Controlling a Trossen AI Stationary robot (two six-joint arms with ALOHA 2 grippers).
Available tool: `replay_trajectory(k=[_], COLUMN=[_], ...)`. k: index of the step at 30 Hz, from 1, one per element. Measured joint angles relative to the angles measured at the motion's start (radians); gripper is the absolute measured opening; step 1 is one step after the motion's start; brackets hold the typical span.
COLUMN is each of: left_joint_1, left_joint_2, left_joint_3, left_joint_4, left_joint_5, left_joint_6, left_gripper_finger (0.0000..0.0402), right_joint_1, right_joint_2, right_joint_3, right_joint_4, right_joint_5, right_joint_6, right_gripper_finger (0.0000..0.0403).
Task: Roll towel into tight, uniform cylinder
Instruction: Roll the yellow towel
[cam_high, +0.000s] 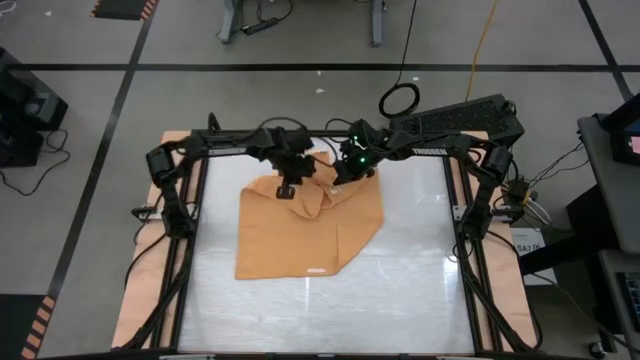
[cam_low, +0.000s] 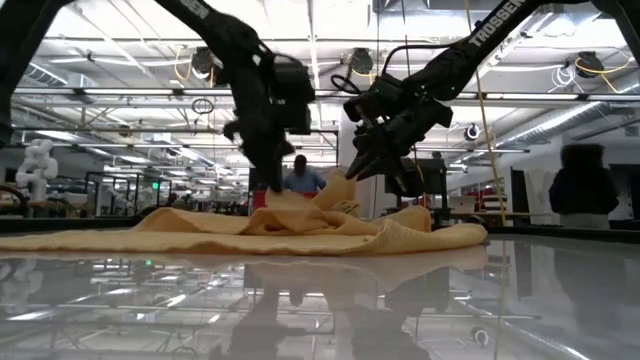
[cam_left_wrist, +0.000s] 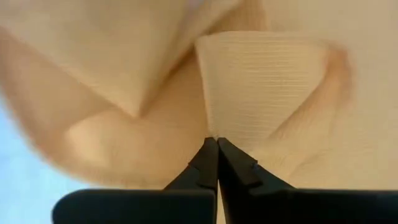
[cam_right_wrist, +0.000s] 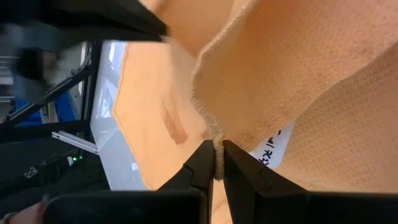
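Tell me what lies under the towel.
The towel lies on the glossy white table, bare around it. Its far edge is bunched and lifted by the left pincer and right pincer. Anything beneath the cloth is covered.

A glossy white table (cam_high: 400, 270) sits on a grey floor (cam_high: 300, 110) crossed by black tape lines (cam_high: 330, 67) (hazard stripes mark one corner), beneath a workshop ceiling (cam_low: 330, 60) strung with pipes and lights.

Glossy white table (cam_high: 400, 270), rumpled towel (cam_high: 290, 235) on it
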Motion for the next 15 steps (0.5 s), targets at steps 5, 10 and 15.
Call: replay_trajectory(k=[5, 10, 15], left_joint_1=[0.019, 0.023, 0.022], left_joint_2=[-0.097, -0.091, -0.097], left_joint_3=[0.026, 0.023, 0.026], left_joint_4=[0.02, 0.045, 0.108], left_joint_5=[0.031, 0.062, 0.066], left_joint_6=[-0.002, -0.047, -0.104], left_gripper_finger=[0.0002, 0.0001, 0.0001], right_joint_1=[-0.001, -0.001, -0.001], right_joint_2=[0.0, 0.0, 0.0], right_joint_3=[0.0, 0.0, 0.0], right_joint_4=[0.023, 0.086, 0.194], right_joint_5=[-0.001, -0.006, -0.007], right_joint_6=[0.001, 0.05, 0.104], right_gripper_finger=[0.0025, 0.0025, 0.0025])
